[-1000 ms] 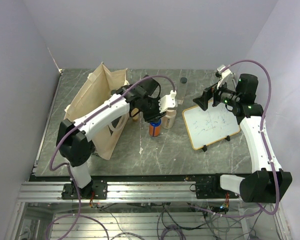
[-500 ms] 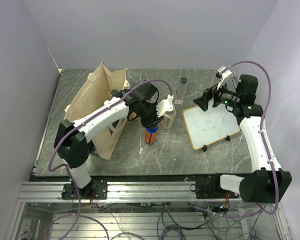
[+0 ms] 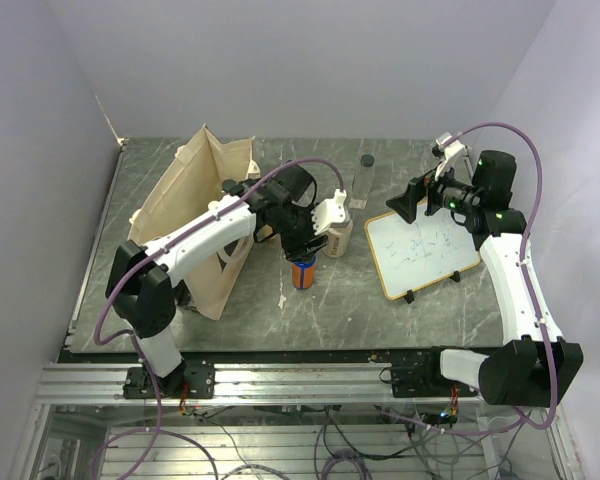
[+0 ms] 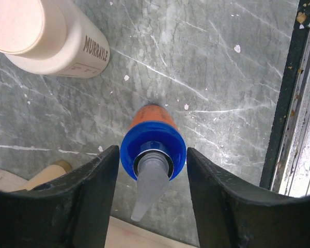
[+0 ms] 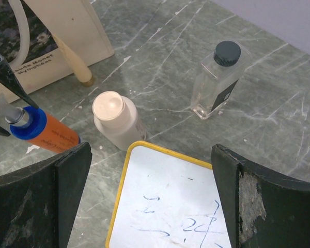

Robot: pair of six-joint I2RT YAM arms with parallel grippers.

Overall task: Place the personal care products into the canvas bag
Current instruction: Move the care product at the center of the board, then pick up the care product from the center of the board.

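The blue-and-orange bottle (image 3: 302,272) (image 4: 153,150) stands upright on the table, pump top up. My left gripper (image 3: 302,255) (image 4: 152,155) hangs right over it, open, one jaw on each side with a thin gap to the blue collar. The cream wide-lidded bottle (image 3: 338,238) (image 5: 116,121) stands just behind it. A clear bottle with a dark cap (image 3: 361,185) (image 5: 215,82) stands farther back. The canvas bag (image 3: 195,200) (image 5: 57,31) stands open at the left. My right gripper (image 3: 410,200) (image 5: 150,155) is open and empty above the whiteboard.
A yellow-edged whiteboard (image 3: 420,250) (image 5: 170,201) with scribbles lies at the right of the bottles. A tan tube stands close to the left jaw. The table's metal front rail (image 4: 294,103) runs near the blue-and-orange bottle.
My left gripper shifted slightly left and toward the near edge with the blue-and-orange bottle, then its jaws widened off the bottle. The right arm held still.
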